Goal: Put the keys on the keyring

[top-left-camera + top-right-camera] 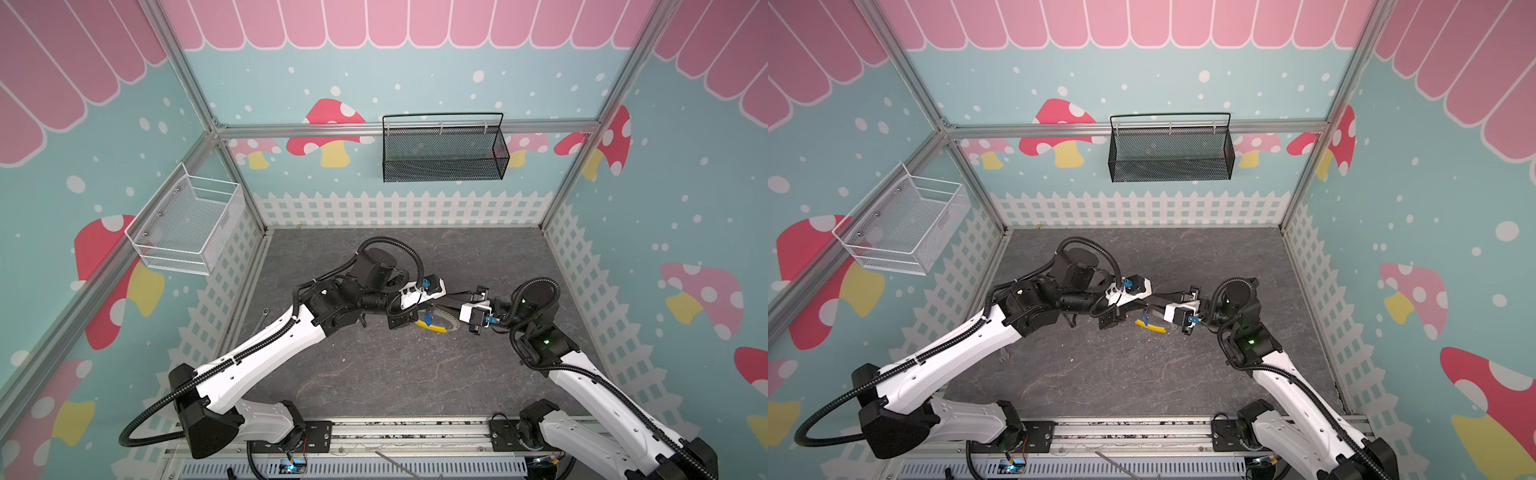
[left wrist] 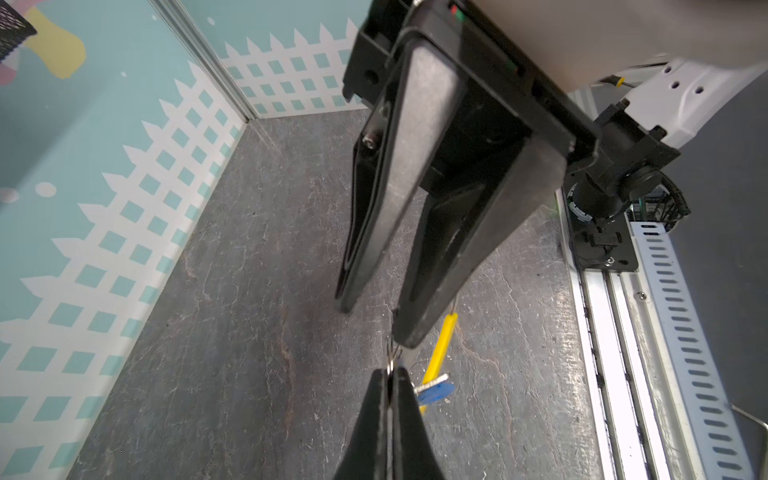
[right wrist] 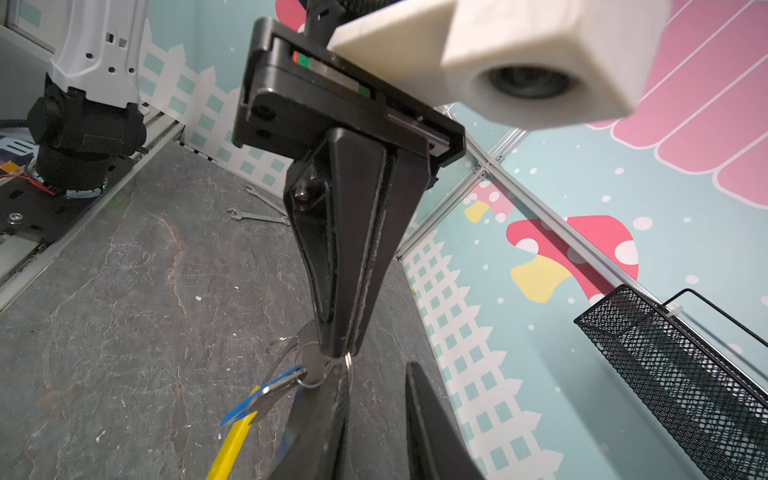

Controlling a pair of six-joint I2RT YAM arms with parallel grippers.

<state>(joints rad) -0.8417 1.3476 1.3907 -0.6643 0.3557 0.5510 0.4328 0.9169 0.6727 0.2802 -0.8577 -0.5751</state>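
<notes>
Grey slate tabletop (image 1: 395, 374) between mushroom-papered walls. Mid-frame in both top views, clear of the slate: the keyring (image 2: 391, 360), pinched in the tight-pressed left gripper (image 2: 390, 372). Right gripper (image 2: 377, 324) spread, gripping nothing. Probably near done, with the key (image 3: 270, 397) seemingly hanging on the ring; full seating uncertain. Bare slate all round, save two wrenches (image 1: 264, 315) at the left edge.

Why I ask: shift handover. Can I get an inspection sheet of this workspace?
Surface: grey stone-look table, no spills seen.
Job's things: keyring pinched at its ring; blue key hanging at it, threading unclear.
Clutter: two wrenches near the left wall.
Grippers: left gripper shut on keyring; right gripper jaws apart beside it.
Cables: black conduit loops along both arms, clear of jaws.
Surroundings: black basket, white basket, nothing seen inside.
</notes>
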